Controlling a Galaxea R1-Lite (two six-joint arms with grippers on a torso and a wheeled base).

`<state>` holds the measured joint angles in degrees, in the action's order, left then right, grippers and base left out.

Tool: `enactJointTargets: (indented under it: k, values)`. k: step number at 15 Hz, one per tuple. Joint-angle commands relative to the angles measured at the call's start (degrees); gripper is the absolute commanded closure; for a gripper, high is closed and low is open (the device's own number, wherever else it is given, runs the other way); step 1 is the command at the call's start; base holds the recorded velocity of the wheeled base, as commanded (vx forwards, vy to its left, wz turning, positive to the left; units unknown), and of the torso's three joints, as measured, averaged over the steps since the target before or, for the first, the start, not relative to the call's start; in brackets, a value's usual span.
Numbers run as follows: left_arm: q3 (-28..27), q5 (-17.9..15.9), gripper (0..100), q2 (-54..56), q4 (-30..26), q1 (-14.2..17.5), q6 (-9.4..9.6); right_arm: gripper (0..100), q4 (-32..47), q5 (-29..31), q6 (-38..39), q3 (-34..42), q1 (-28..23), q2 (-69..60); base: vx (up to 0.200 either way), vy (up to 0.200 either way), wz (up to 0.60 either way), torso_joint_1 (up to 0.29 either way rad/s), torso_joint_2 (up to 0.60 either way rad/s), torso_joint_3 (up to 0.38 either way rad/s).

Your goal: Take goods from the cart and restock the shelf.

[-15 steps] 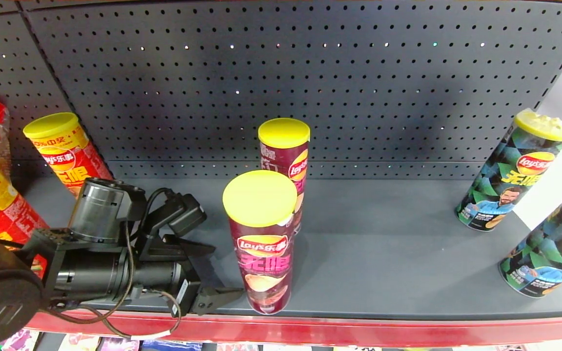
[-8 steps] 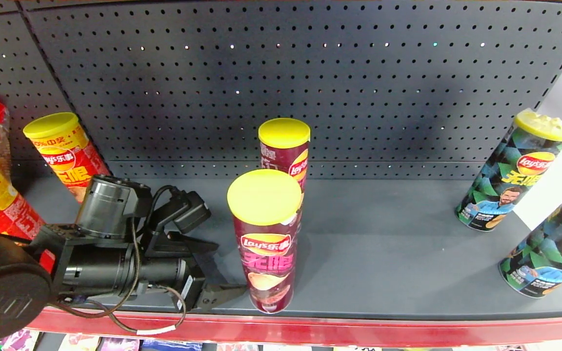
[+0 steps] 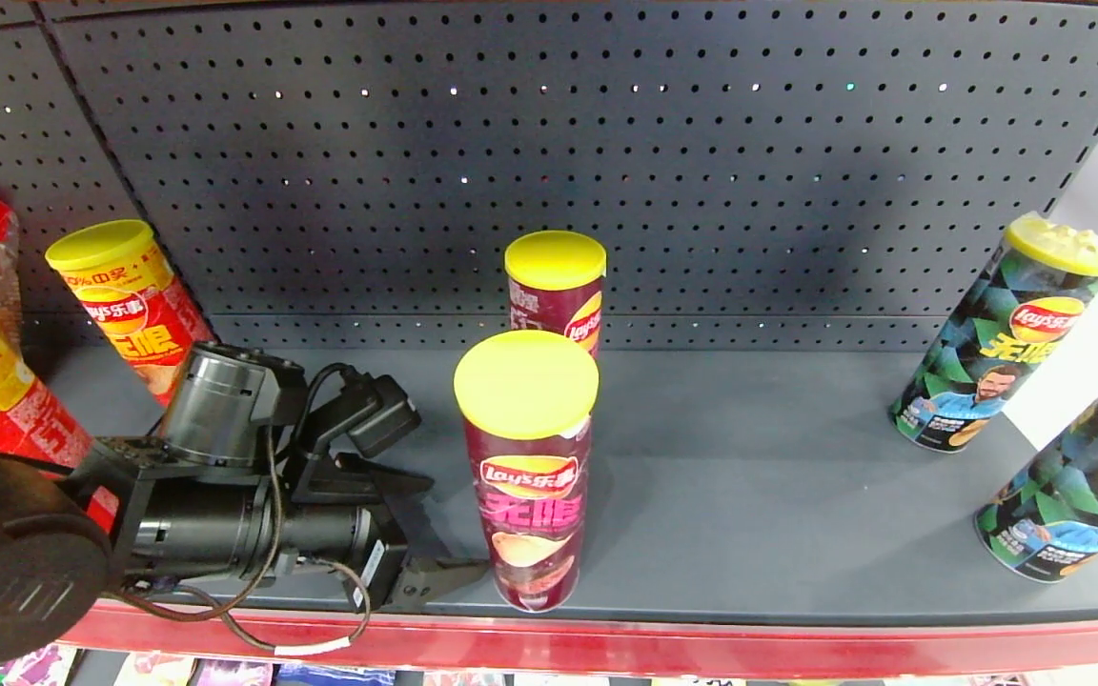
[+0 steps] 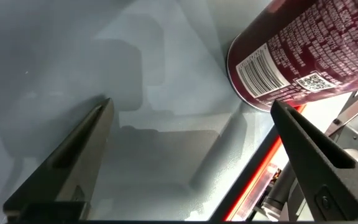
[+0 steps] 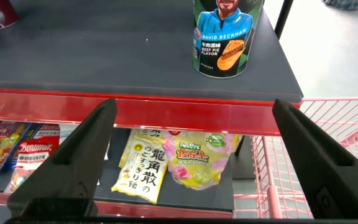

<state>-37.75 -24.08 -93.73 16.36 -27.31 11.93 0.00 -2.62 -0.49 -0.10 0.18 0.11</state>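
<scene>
A maroon chip can with a yellow lid (image 3: 525, 476) stands upright near the front edge of the grey shelf (image 3: 749, 495). A second maroon can (image 3: 557, 286) stands right behind it. My left gripper (image 3: 454, 527) lies low on the shelf just left of the front can, open, with its front fingertip (image 3: 473, 572) against the can's base. In the left wrist view the can (image 4: 297, 56) sits just beyond the open left gripper (image 4: 192, 104). My right gripper (image 5: 194, 106) is open and holds nothing, level with the shelf's red front edge (image 5: 166, 109).
Red chip cans (image 3: 130, 295) stand at the shelf's left. Green-blue cans (image 3: 997, 333) stand at its right, one also seen close up (image 5: 224, 37). A perforated panel backs the shelf. Snack bags (image 5: 191, 165) lie on the lower shelf beside a pink cart (image 5: 316, 168).
My left gripper has slid to the right along the shelf. The front maroon can has shifted a little to the right with it, staying upright.
</scene>
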Motion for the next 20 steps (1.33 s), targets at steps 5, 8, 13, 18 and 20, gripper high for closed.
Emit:
enactJointTargets:
  k: [5, 8, 13, 18, 20]
  values:
    - [1.5, 0.3, 0, 3.6, -0.2, 2.8, -0.33, 0, 0.0, 0.0, 0.0, 0.0, 0.0, 0.0, 0.0, 0.0, 0.0, 0.0, 0.0, 0.0]
    - [4.1, 1.0, 0, 11.7, -0.9, 7.6, -0.51, 0, 0.0, 0.0, 0.0, 0.0, 0.0, 0.0, 0.0, 0.0, 0.0, 0.0, 0.0, 0.0]
    - [12.8, 17.5, 0, 43.3, -8.1, 9.5, -6.05, 0, 0.0, 0.0, 0.0, 0.0, 0.0, 0.0, 0.0, 0.0, 0.0, 0.0, 0.0, 0.0]
    - [14.6, 34.8, 0, 74.2, -35.2, 9.7, -9.74, 0, 0.0, 0.0, 0.0, 0.0, 0.0, 0.0, 0.0, 0.0, 0.0, 0.0, 0.0, 0.0]
    - [17.2, 36.9, 0, 83.2, -41.0, 16.7, -13.17, 0, 0.0, 0.0, 0.2, 0.0, 0.0, 0.0, 0.0, 0.0, 0.0, 0.0, 0.0, 0.0]
